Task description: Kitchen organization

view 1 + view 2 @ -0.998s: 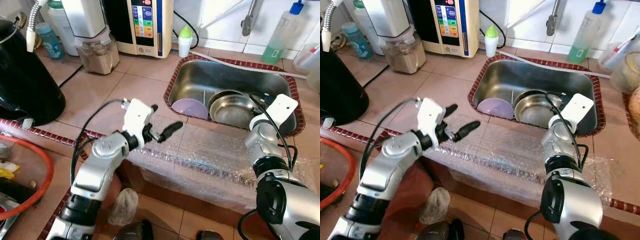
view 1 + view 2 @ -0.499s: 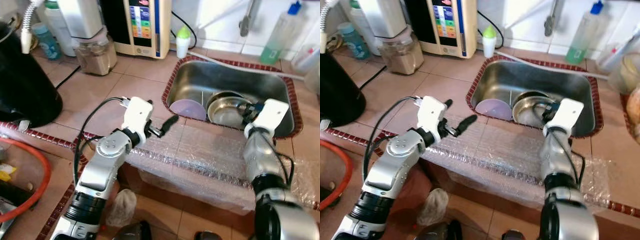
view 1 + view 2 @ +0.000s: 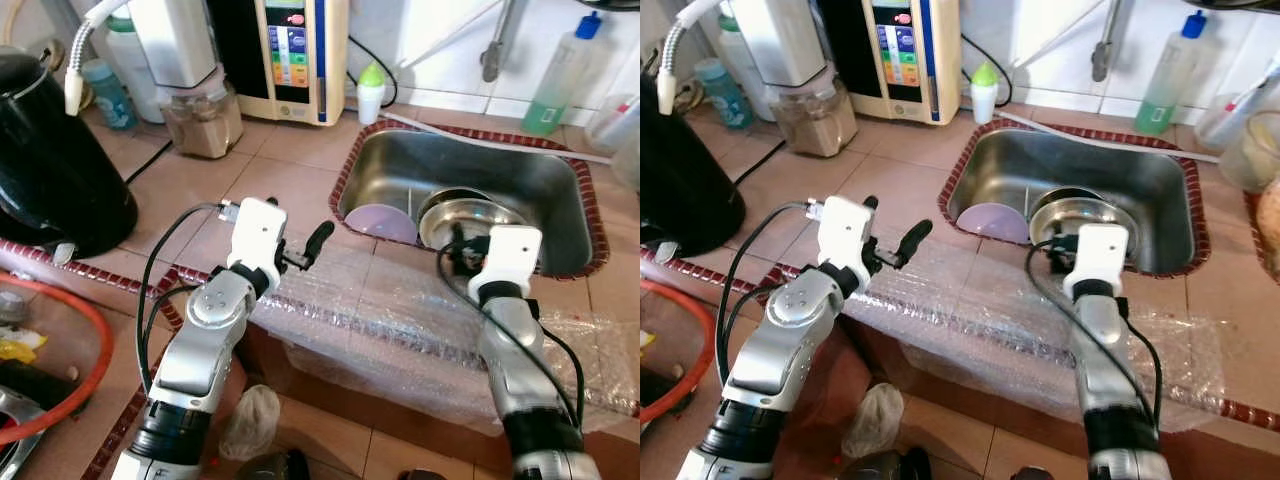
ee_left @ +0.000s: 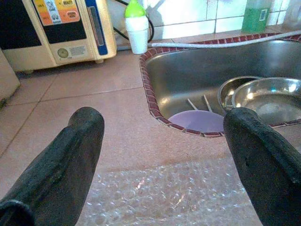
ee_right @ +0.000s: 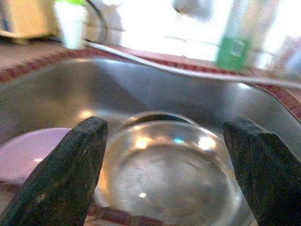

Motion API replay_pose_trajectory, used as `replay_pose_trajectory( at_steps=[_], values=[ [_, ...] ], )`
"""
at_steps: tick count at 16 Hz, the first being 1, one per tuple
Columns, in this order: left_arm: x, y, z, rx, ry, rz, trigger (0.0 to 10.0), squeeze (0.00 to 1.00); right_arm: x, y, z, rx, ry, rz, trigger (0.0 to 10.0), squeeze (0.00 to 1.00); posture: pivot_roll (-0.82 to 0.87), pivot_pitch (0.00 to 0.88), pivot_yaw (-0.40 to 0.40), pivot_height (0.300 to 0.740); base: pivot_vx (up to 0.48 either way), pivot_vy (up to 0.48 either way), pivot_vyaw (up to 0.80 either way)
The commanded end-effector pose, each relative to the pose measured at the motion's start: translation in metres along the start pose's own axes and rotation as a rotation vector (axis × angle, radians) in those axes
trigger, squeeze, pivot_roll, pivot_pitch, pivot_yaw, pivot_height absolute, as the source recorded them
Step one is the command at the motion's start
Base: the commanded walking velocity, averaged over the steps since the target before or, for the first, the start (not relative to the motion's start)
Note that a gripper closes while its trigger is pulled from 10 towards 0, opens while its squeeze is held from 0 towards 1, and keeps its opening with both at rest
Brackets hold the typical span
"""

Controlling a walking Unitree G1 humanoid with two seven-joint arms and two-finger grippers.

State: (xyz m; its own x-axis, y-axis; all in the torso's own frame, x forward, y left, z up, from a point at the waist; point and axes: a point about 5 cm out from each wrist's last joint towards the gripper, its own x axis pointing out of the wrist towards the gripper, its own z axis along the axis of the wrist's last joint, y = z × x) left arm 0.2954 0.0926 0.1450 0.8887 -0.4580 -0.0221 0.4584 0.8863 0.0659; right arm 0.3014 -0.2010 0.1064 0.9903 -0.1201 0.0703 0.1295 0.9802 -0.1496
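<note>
Barely begun: we hold nothing, and the dishes are in the sink.

Right of centre, our right gripper (image 5: 164, 155), fingers spread wide, faces the steel bowl (image 3: 470, 215) and purple plate (image 3: 378, 220) in the sink (image 3: 560, 190); at centre-left our left gripper (image 4: 164, 155) hovers spread over bubble wrap (image 3: 400, 310).

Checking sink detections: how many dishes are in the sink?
3 visible. A purple plate lies at the sink's left end. Beside it, two metal bowls are nested: the top one, and another's rim showing beneath it. More may be hidden under the stack.
</note>
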Motion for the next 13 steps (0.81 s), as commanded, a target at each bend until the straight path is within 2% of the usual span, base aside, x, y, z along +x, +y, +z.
replay_pose_trajectory(
  at_steps=[1,2,3,4,5,6,7,8,9,11,13],
  values=[
    [0.001,-0.002,-0.002,-0.023,-0.009,0.01,10.0,0.0,-0.003,0.004,0.01,-0.003,-0.031,0.032,10.0,1.0,-0.05,0.0,0.096,0.74,0.0,0.0,0.0],
    [0.004,-0.008,0.0,-0.004,-0.027,0.007,10.0,0.0,-0.004,0.004,0.013,0.009,-0.039,0.015,10.0,1.0,-0.06,0.0,0.082,0.74,0.0,0.0,0.0],
    [0.007,-0.011,0.006,-0.03,-0.049,0.016,10.0,0.0,-0.003,0.006,0.019,0.014,-0.054,-0.025,10.0,1.0,-0.07,0.0,0.07,0.74,0.0,0.0,0.0],
    [0.01,-0.014,0.007,-0.04,-0.058,0.025,10.0,0.0,-0.005,0.005,0.021,0.017,-0.068,-0.059,10.0,0.83,-0.07,0.0,0.073,0.74,0.0,0.0,0.0],
    [0.011,-0.016,0.007,-0.044,-0.056,0.029,10.0,0.0,-0.005,0.004,0.022,0.02,-0.074,-0.068,10.0,0.84,-0.08,0.0,0.074,0.74,-0.259,0.0,-0.42],
    [0.011,-0.016,0.009,-0.072,-0.058,0.031,10.0,0.0,-0.008,0.009,0.025,0.024,-0.086,-0.061,10.0,0.63,-0.09,0.0,0.079,0.74,-0.281,0.0,-0.47],
    [0.011,-0.017,0.008,-0.079,-0.059,0.029,10.0,0.0,-0.008,0.01,0.025,0.031,-0.08,-0.06,10.0,0.52,-0.09,0.0,0.079,0.74,-0.281,0.0,-0.47],
    [0.01,-0.017,0.007,-0.072,-0.059,0.028,10.0,0.0,-0.01,0.013,0.025,0.016,-0.09,-0.05,10.0,0.0,-0.09,0.0,0.076,0.74,-0.277,0.0,0.0],
    [0.009,-0.013,0.004,-0.063,-0.052,0.031,10.0,0.0,-0.011,0.022,0.018,0.062,-0.05,-0.025,10.0,0.0,-0.08,0.0,0.056,0.74,-0.277,0.0,0.0],
    [0.012,-0.011,0.001,-0.045,-0.051,0.046,10.0,0.0,-0.008,0.027,0.011,0.072,-0.021,0.001,10.0,0.0,-0.06,0.0,0.043,0.74,-0.285,0.0,0.0],
    [0.013,-0.008,0.008,-0.064,-0.064,0.066,10.0,0.0,-0.005,0.031,0.017,0.053,-0.044,0.039,10.0,0.0,-0.05,0.0,0.041,0.74,-0.304,0.0,0.0]
  ],
)
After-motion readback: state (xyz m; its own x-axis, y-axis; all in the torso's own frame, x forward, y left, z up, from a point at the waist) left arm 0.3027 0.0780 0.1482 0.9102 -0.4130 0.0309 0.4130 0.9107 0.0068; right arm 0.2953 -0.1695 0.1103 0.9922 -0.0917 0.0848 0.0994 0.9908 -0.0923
